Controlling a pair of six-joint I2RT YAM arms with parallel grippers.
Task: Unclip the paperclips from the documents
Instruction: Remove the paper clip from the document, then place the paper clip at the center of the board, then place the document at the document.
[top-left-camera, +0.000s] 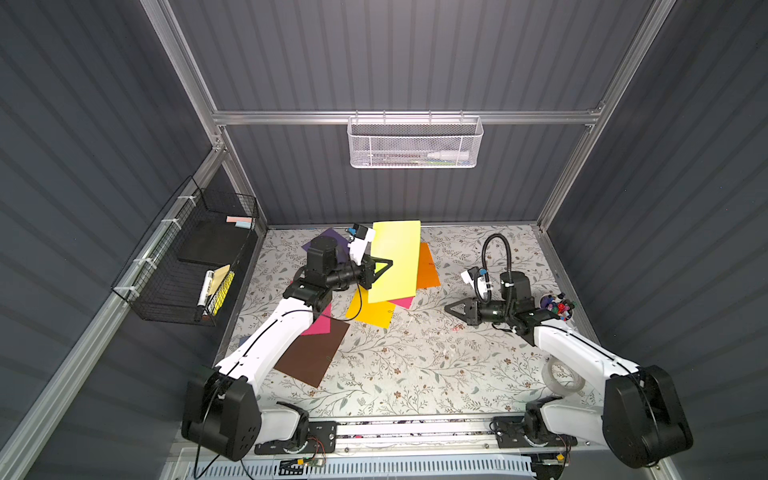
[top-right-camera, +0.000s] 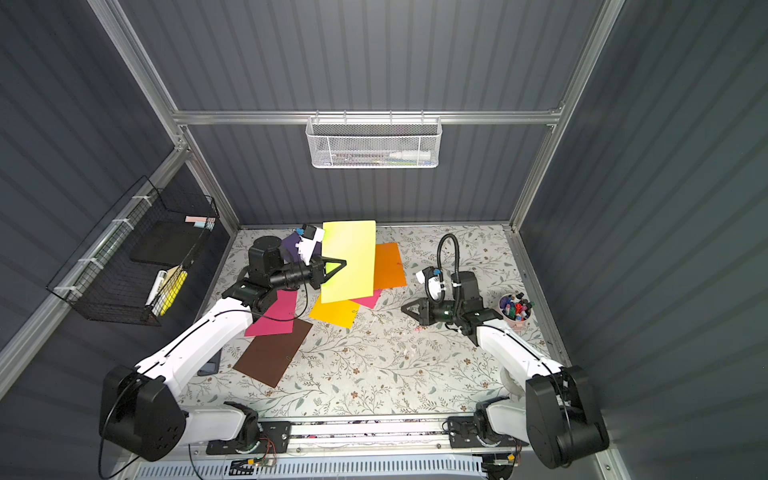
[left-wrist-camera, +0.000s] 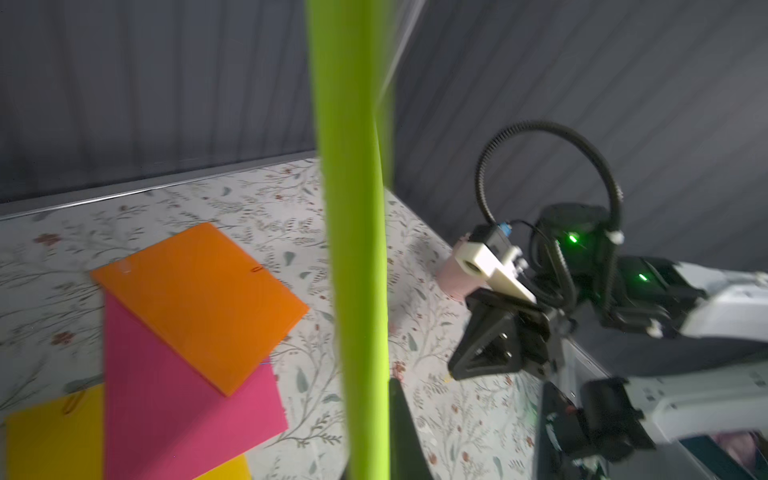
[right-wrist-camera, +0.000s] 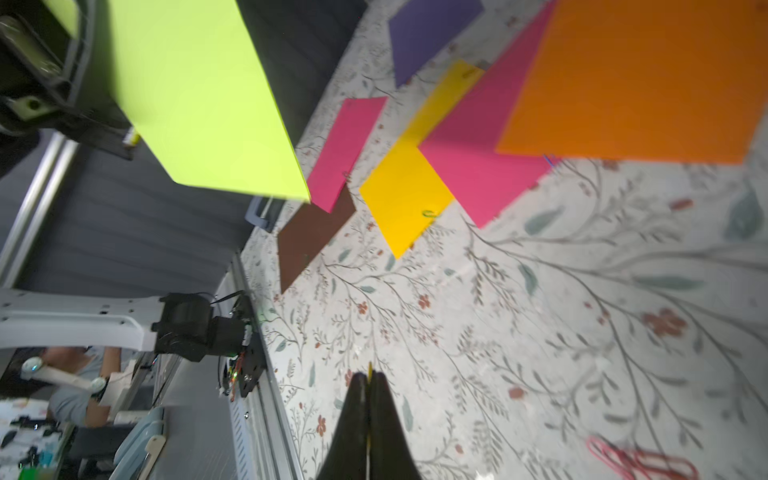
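left end effector (top-left-camera: 389, 264) clamps lime sheet (top-left-camera: 397, 253); right end effector (top-left-camera: 447, 308) closed; cup (top-right-camera: 510, 319) holds markers (top-right-camera: 516, 306).

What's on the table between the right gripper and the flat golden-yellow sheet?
Bare floral tabletop and a corner of the magenta sheet lie between the right gripper and the golden-yellow sheet; both top views show that stretch.

Lime green sheet (top-left-camera: 395, 259): smooth matt paper. Same for orange sheet (top-left-camera: 428, 266) beside it and brown sheet (top-left-camera: 311, 353). Tabletop (top-left-camera: 415, 374) below the lime sheet: matt floral-print covering. Pink paperclips (right-wrist-camera: 640, 461): thin wire, finish blurred. White mesh basket (top-left-camera: 415, 143) above the lime sheet: perforated painted metal. Black wire basket (top-left-camera: 187, 266): matt metal wire. Frame rail (top-left-camera: 291, 117): satin aluminium. Left arm shell (top-left-camera: 270, 340): glossy white plastic.
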